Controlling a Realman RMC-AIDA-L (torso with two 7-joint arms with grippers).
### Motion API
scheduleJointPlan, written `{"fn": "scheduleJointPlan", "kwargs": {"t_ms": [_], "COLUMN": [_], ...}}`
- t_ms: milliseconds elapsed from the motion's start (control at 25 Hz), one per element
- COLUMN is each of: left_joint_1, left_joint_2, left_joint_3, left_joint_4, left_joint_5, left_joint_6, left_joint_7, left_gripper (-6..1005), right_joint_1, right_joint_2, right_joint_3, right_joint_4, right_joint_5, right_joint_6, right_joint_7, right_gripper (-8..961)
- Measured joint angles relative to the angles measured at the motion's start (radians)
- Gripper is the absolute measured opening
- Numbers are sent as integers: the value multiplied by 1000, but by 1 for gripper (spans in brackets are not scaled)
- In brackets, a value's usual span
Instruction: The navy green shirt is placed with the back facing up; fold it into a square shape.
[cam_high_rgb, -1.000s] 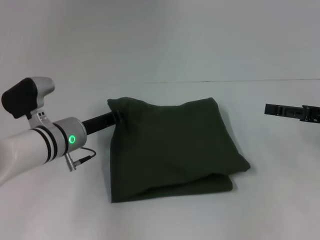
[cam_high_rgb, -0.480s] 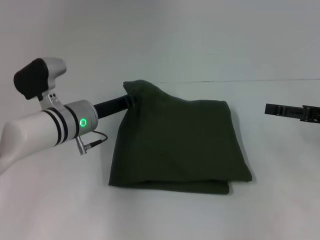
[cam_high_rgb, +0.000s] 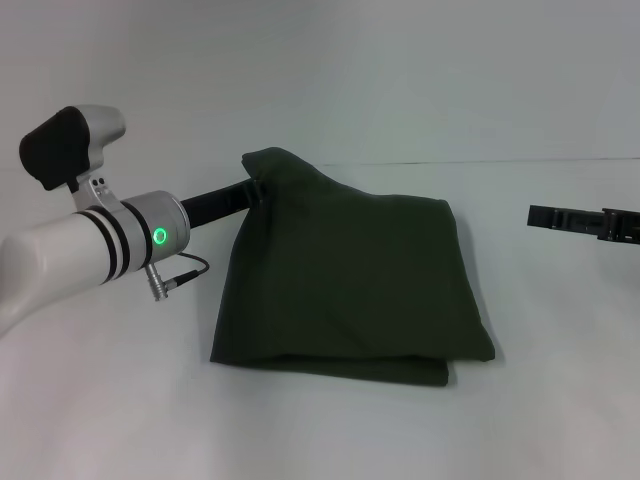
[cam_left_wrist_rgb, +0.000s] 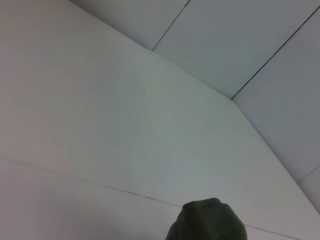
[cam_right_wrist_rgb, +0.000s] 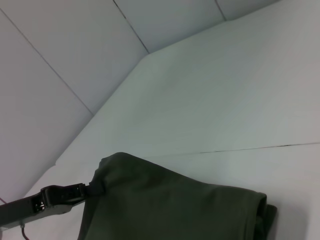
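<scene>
Left gripper, upper left of centre, clamped on raised corner of large dark olive-green cloth shirt, lifting it to straighten the folded shirt on white table. Right gripper, right edge, parked; jaw state unclear.

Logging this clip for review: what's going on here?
The left gripper is shut on the far-left corner of the navy green shirt, holding that corner raised off the white table. The shirt is already folded into a compact, roughly square bundle, with layered edges showing along its near side. The right gripper hangs off to the right, apart from the cloth.
</scene>
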Motion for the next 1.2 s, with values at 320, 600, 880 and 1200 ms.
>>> {"fn": "scheduleJointPlan", "kwargs": {"t_ms": [320,600,880,1200], "left_joint_1": [14,103,244,365], "left_joint_2": [-6,-23,-30,-26], "left_joint_3": [-11,-52,-62,-194], "left_joint_4": [12,135,274,334], "left_joint_5": [-2,-28,-138,-78], "left_joint_6": [-1,27,450,928], "left_joint_7": [3,0,85,319], "left_gripper": [126,367,644,803], "right_joint_1": [5,4,-6,-31], "right_joint_2": [0,0,1,77], "right_joint_3": [-3,-3,5,-7], "right_joint_4": [0,0,1,9], "right_joint_5": [0,1,68,136], "right_joint_6": [2,2,-89,-333], "right_joint_7": [0,0,-78,-358], "right_gripper": [896,896,896,897]}}
